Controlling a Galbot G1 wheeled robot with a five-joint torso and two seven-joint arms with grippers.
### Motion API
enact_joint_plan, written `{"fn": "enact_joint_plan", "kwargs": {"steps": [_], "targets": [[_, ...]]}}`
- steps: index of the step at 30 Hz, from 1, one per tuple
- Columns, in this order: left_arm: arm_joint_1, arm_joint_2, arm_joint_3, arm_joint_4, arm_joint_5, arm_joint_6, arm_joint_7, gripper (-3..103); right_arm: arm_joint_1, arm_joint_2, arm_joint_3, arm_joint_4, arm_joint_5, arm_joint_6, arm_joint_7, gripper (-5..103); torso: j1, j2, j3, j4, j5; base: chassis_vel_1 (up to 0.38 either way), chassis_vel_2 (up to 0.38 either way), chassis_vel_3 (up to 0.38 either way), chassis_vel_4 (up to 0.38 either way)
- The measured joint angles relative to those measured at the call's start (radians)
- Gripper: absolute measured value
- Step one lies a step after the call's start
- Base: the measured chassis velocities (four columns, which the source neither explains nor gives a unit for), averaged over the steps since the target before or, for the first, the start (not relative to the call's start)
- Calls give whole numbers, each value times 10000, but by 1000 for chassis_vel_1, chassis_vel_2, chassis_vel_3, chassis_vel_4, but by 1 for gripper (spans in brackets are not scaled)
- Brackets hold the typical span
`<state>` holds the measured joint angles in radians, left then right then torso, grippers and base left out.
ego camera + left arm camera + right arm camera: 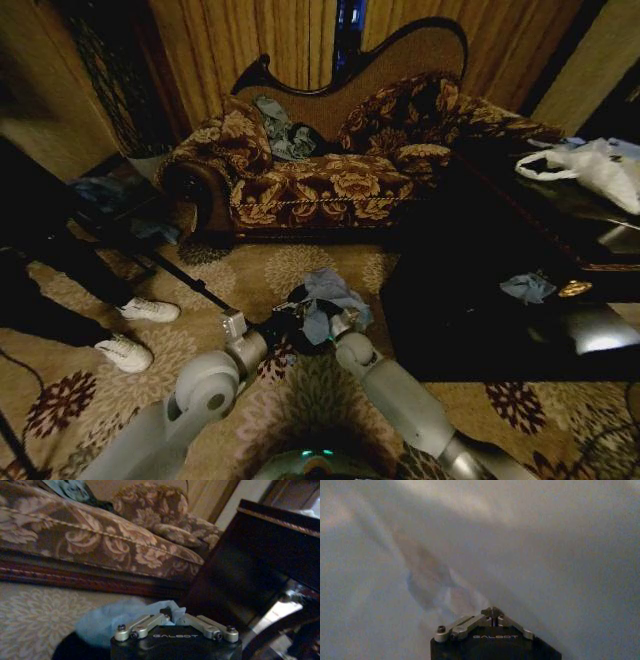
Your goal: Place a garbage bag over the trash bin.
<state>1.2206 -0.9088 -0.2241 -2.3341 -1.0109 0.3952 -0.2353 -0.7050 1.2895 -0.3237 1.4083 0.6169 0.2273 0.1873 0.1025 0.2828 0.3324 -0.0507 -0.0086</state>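
Observation:
The garbage bag (325,296), pale blue-grey film, lies bunched on top of the small black trash bin (300,335) on the carpet just ahead of me. Both arms reach to it. My left gripper (283,322) is at the bin's left side, and in the left wrist view its fingertips (172,615) are shut on an edge of the bag (107,620), with the bin's dark side (75,650) below. My right gripper (343,322) is at the right side. In the right wrist view it (492,611) is shut on the film (520,547), which spreads close in front of the camera.
A patterned sofa (320,185) with clothes (285,130) on it stands behind the bin. On the right is a dark glossy table (480,300) with a white handled bag (595,165) and a small blue-grey scrap (527,288). A person's white shoes (135,330) stand at the left.

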Motion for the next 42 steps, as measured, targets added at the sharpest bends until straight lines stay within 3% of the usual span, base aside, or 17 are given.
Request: {"fn": "enact_joint_plan", "kwargs": {"steps": [8, 10, 12, 15, 19, 29, 42], "targets": [[7, -411, -779, 270, -318, -303, -23, 0, 847, 92, -1003, -449, 206, -849, 809, 0, 0, 2, 0, 0, -1, 0, 0, 0, 0], [-191, -605, -1084, 532, -495, -367, -52, 0, 1330, 163, -1447, -554, 602, -1567, 1406, 0, 0, 2, 0, -2, -2, 0, 0, 0, 0], [-235, -639, -1144, 582, -522, -375, -52, 0, 1431, 179, -1560, -558, 720, -1747, 1579, 0, 0, 2, 0, -1, -2, 0, 0, 0, 0], [-503, -782, -1483, 839, -732, -389, -48, 0, 2009, 293, -2111, -540, 1706, -2963, 2435, 0, 0, 2, 0, -1, -2, 0, 0, 0, 0], [-931, -800, -1658, 1029, -915, -427, 30, 0, 2504, 389, -2481, -601, 2395, -3677, 2893, 0, 0, 2, 0, 0, -1, 0, 0, 0, 0], [-1654, -829, -1581, 1531, -1140, -565, 571, 0, 3589, 794, -2881, -1359, 2767, -4021, 3279, 0, 0, 1, 0, 2, -1, 0, 0, 0, 0], [-2116, -1038, -1476, 2220, -1227, -729, 974, 0, 4109, 691, -3644, -2168, 3091, -4222, 2968, 0, 0, 1, 0, 0, 0, 0, 0, 0, 0]]}}
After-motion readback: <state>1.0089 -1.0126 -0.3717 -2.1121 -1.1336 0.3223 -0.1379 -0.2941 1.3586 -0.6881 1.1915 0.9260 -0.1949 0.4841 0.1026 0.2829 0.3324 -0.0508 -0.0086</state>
